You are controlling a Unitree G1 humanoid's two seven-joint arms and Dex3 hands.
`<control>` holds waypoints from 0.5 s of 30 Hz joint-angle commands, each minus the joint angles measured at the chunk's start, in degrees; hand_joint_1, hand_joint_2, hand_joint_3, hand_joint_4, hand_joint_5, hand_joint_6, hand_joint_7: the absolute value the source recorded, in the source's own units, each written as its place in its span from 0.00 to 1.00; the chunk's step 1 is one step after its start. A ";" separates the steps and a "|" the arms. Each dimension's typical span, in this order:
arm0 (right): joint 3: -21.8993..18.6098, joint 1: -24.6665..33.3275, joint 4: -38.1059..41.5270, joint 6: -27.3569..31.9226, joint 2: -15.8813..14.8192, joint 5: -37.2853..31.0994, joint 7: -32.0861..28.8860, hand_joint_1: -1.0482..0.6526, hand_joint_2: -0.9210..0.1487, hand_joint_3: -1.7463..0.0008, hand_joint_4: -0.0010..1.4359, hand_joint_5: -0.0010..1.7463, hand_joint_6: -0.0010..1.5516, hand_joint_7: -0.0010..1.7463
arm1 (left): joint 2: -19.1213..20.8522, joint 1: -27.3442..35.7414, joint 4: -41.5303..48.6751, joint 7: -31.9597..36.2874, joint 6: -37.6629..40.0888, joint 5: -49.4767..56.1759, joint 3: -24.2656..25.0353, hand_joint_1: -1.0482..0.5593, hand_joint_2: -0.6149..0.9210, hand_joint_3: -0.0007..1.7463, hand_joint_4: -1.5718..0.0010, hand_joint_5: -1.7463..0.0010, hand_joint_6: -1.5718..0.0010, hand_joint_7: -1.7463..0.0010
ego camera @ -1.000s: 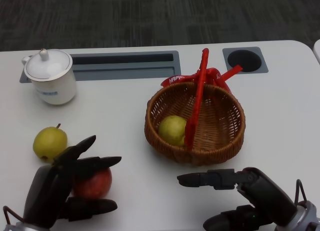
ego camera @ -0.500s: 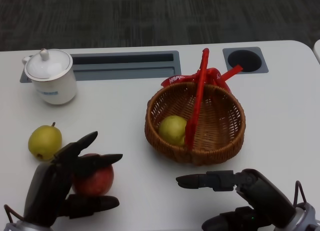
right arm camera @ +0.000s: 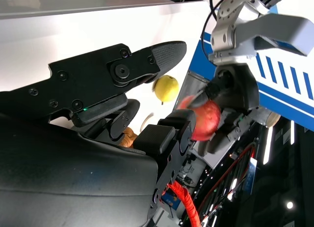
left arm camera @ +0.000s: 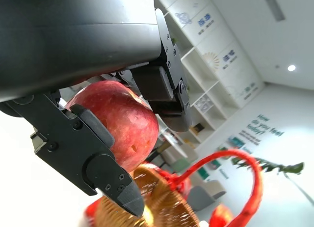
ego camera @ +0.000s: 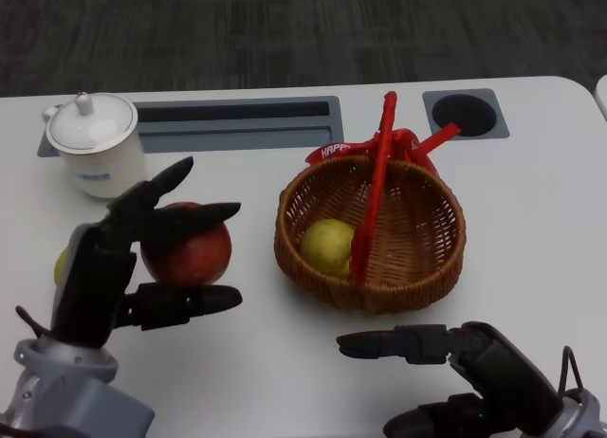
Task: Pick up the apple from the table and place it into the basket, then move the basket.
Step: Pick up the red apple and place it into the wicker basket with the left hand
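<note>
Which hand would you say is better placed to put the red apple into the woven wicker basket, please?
Left: the left hand already holds the red apple beside the woven wicker basket; the right hand holds nothing.

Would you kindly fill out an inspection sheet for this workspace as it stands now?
Surface: white table with a grey slot and a round port at the far edge.
Job's things: red apple held above the table in the left hand; wicker basket with a red handle, a yellow-green fruit inside.
Clutter: lidded white cup; a yellow-green pear mostly hidden behind the left hand.
Hands: left grips the apple; right hand empty, fingers apart, near the basket.
Cables: thin wires at both wrists.
Surroundings: dark carpet beyond the table.
</note>
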 commanded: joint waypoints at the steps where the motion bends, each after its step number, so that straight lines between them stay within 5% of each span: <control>1: -0.35 0.59 -0.32 -0.77 0.08 1.10 -0.53 0.29 0.02 1.00 0.58 0.00 0.49 0.00 | -0.83 -3.34 -1.38 -3.16 1.25 -3.18 0.56 0.59 0.92 0.00 0.23 0.99 0.29 0.99; 15: 0.34 2.48 -4.03 -2.31 -0.04 2.32 -0.75 0.28 0.00 1.00 0.58 0.00 0.49 0.00 | -9.62 -16.67 7.99 -16.64 7.86 -13.37 0.98 0.64 0.91 0.00 0.21 0.99 0.27 0.99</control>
